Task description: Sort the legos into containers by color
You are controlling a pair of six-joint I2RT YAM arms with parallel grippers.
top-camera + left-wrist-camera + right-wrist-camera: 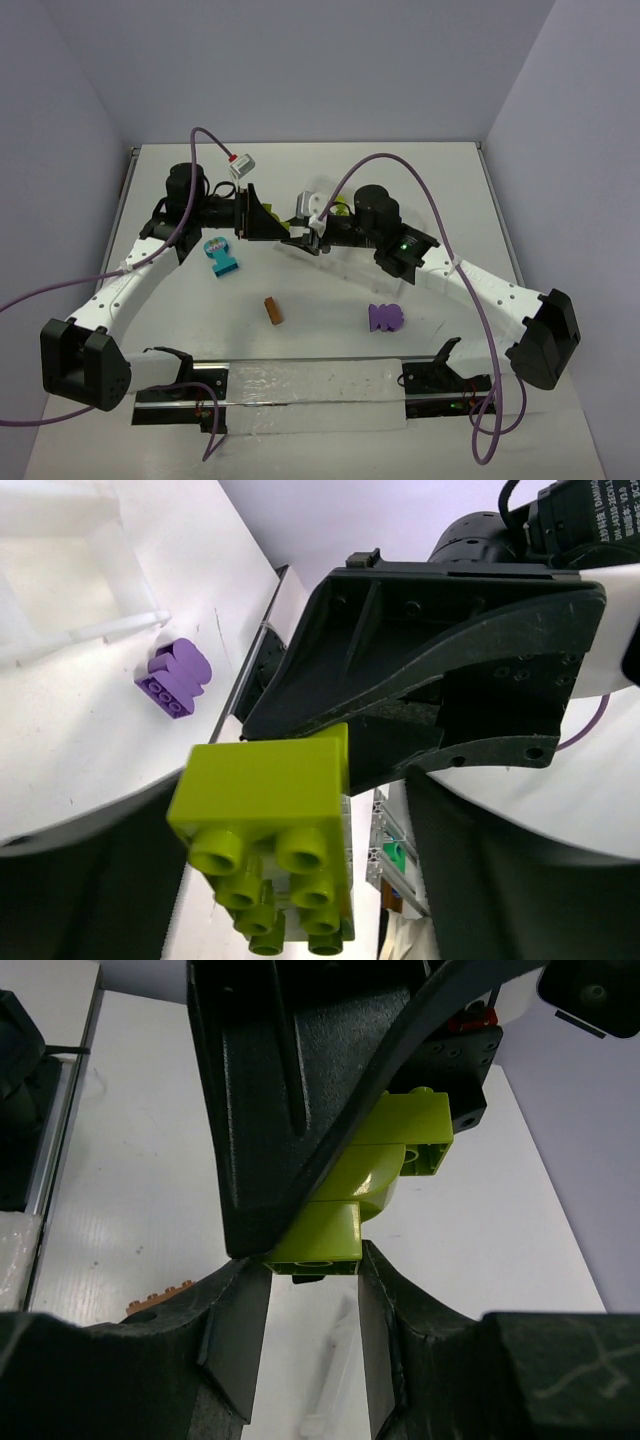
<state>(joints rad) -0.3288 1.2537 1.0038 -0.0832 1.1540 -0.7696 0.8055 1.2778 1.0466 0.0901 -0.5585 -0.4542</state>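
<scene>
A lime green lego clump [265, 790] hangs in the air between both grippers. My left gripper [290, 880] is open around it. My right gripper [312, 1260] pinches the clump's [335, 1225] lower brick at its fingertips. In the top view the left gripper [262, 218] and right gripper [300, 240] meet above the table's middle and hide the clump. A teal lego [222, 260], an orange-brown lego [274, 311] and a purple lego [385, 317] lie on the table. The white tray [60, 630] shows its dividing walls beyond the purple lego [175, 675].
Another lime green piece [342, 208] lies behind the right arm, partly hidden. A translucent strip with black brackets [310, 395] runs along the near edge. Purple cables loop over both arms. The table's far edge meets grey walls.
</scene>
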